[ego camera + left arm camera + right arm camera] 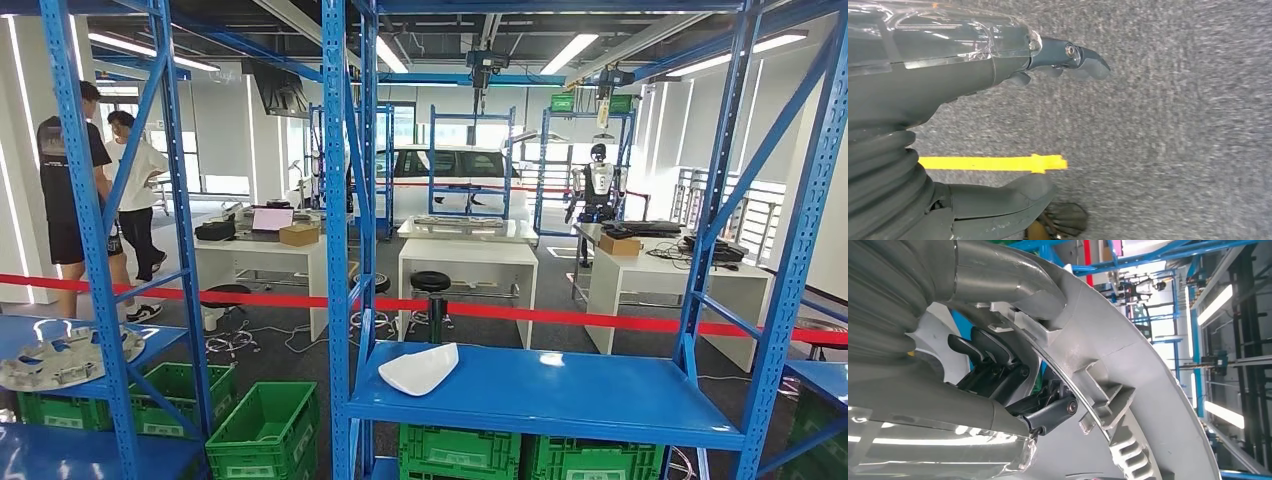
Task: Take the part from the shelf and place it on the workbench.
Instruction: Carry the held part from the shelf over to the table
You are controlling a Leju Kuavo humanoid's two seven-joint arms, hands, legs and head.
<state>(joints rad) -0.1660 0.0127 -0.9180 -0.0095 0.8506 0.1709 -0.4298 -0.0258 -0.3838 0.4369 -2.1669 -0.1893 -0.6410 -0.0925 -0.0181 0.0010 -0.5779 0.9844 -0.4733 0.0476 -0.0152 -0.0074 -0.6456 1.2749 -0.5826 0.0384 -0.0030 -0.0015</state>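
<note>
Closest to the lens: right hand (1013, 380) clamped on the rim of the grey toothed part (1138, 365), thumb over, dark fingers beneath. Left hand (973, 75) hung spread and empty above the floor (1173, 125). Best carried level, grip firm, away from the shelves.

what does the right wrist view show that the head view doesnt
The right wrist view shows the right hand close up, its thumb and dark fingers clamped on the rim of a large grey curved part with moulded ribs and teeth.

The head view shows the wider scene: a white curved panel lying on the blue shelf, green crates below, a red barrier tape, white workbenches and two people beyond.

Both share the blue shelving uprights and the ceiling strip lights.
</note>
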